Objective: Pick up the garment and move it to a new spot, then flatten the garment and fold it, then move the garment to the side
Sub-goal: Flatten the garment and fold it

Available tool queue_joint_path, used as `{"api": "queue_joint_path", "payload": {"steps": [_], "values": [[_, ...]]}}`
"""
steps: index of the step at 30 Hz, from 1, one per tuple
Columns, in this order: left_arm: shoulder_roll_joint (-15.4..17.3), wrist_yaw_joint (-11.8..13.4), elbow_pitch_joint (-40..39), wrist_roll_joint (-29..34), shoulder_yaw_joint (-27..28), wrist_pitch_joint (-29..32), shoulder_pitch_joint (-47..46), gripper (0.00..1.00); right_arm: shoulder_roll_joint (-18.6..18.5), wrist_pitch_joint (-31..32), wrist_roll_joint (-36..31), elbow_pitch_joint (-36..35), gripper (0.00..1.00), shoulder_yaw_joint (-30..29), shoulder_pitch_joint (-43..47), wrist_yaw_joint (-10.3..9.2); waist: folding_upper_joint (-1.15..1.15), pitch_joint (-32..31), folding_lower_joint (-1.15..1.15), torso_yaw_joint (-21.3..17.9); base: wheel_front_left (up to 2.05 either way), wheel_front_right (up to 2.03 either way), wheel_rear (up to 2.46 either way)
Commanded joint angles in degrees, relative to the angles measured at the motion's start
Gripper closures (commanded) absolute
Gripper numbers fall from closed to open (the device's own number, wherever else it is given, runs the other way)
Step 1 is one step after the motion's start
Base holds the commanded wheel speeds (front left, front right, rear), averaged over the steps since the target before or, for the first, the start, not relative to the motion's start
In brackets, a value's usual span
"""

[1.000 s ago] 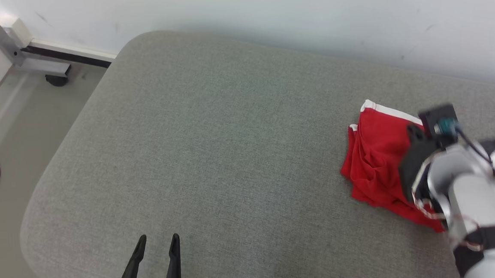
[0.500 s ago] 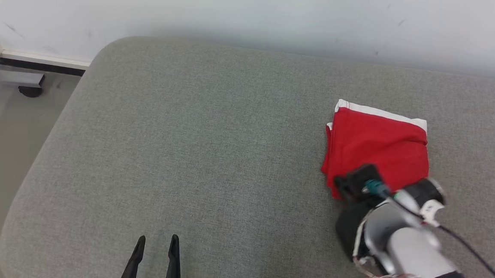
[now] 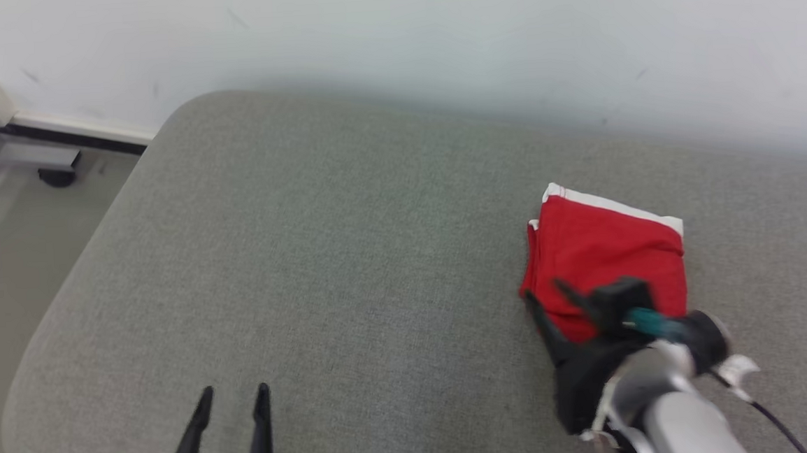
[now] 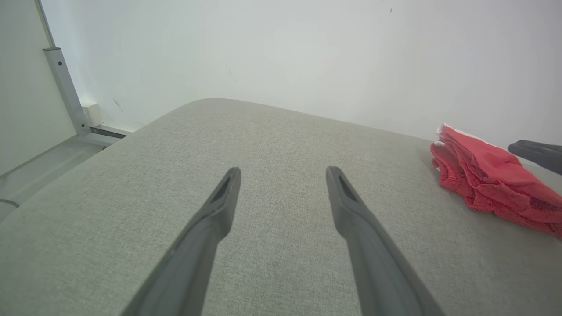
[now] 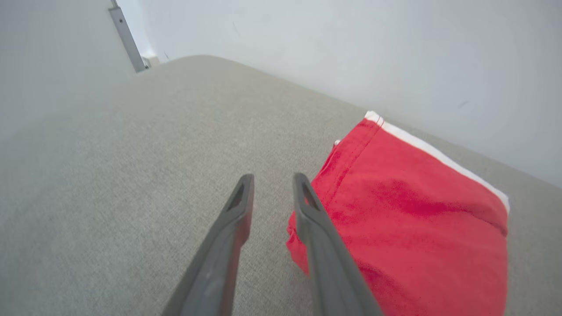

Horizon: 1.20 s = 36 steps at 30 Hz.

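Grey table top: left gripper (image 4: 283, 171) jaws wide apart, empty; right gripper (image 5: 272, 177) jaws slightly parted beside red garment (image 5: 417, 206).

Open grey table top left and centre — red garment (image 3: 608, 256) at right, wall (image 3: 433, 28) behind.

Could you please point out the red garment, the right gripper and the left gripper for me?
red garment (image 3: 608, 256), head view, middle of its upper surface.
right gripper (image 5: 273, 177), right wrist view, midway between its fingertips.
left gripper (image 4: 284, 170), left wrist view, midway between its fingertips.
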Motion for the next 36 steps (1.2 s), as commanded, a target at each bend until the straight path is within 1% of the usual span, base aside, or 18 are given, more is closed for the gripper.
{"api": "queue_joint_path", "payload": {"steps": [1, 3, 5, 7, 9, 11, 14, 17, 20, 23, 26, 36], "values": [[0.5, 0.6, -0.3, 1.1, 0.6, -0.2, 0.4, 0.0, 0.4, -1.2, 0.0, -1.4, 0.0, -2.0, 2.0, -0.16, 0.0, -1.8, 0.0, -1.3, 0.0, 0.0, 0.0], [0.3, 1.5, -1.0, 1.5, 1.7, -0.3, 0.7, 0.0, 1.1, -3.2, 0.4, -4.6, 0.0, -6.5, 4.6, -0.16, 0.0, -2.9, 0.0, -2.3, 0.0, 0.0, 0.0], [0.3, 2.1, -2.1, 2.4, 3.0, -0.3, 1.2, 0.0, 1.6, -4.8, 0.7, -7.5, 0.0, -9.7, 6.9, -0.16, 0.0, -3.8, 0.0, -3.8, 0.0, 0.0, 0.0], [0.8, 2.3, -2.8, 4.1, 3.6, -0.3, 2.1, 0.0, 1.8, -6.2, 1.2, -9.8, 0.0, -11.9, 9.1, -0.16, 0.0, -4.5, 0.0, -5.5, 0.0, 0.0, 0.0], [-0.4, 2.5, -4.3, 4.1, 4.6, -0.3, 2.5, 0.0, 1.9, -7.9, 2.0, -11.0, 0.0, -13.5, 11.1, -0.16, 0.0, -5.3, 0.0, -7.1, 0.0, 0.0, 0.0], [-0.9, 2.2, -5.1, 4.2, 5.6, -0.3, 3.2, 0.0, 1.9, -8.9, 3.1, -11.3, 0.0, -15.6, 13.1, -0.16, 0.0, -5.8, 0.0, -8.6, 0.0, 0.0, 0.0], [-2.2, 1.0, -5.7, 4.2, 7.0, -0.3, 3.6, 0.0, 1.9, -11.6, 5.3, -11.5, 0.0, -18.5, 15.1, -0.16, 0.0, -6.2, 0.0, -10.6, 0.0, 0.0, 0.0], [-2.6, -0.7, -4.7, 5.3, 7.6, -0.3, 4.0, 0.0, 1.9, -14.2, 7.0, -10.5, 0.0, -20.9, 16.6, -0.16, 0.0, -6.5, 0.0, -12.8, 0.0, 0.0, 0.0], [-2.9, -2.4, -3.2, 5.3, 8.4, -0.3, 4.1, 0.0, 1.9, -15.9, 8.4, -9.1, 0.0, -22.3, 17.2, -0.16, 0.0, -6.8, 0.0, -14.8, 0.0, 0.0, 0.0], [-2.8, -3.7, -0.1, 5.1, 9.0, -0.3, 4.2, 0.0, 2.0, -16.2, 8.3, -7.3, 0.0, -22.6, 17.3, -0.15, 0.0, -7.0, 0.0, -16.5, 0.0, 0.0, 0.0], [-3.3, -3.8, 2.3, 4.5, 10.6, -0.3, 4.0, 0.0, 1.9, -15.6, 7.7, -5.4, 0.0, -22.1, 17.6, -0.16, 0.0, -7.3, 0.0, -17.8, 0.0, 0.0, 0.0], [-4.1, -4.6, 4.0, 5.7, 14.8, -0.3, 5.9, 0.0, 1.9, -15.8, 7.7, -1.3, 0.0, -20.2, 17.0, -0.16, 0.0, -7.4, 0.0, -19.9, 0.0, 0.0, 0.0]]}}
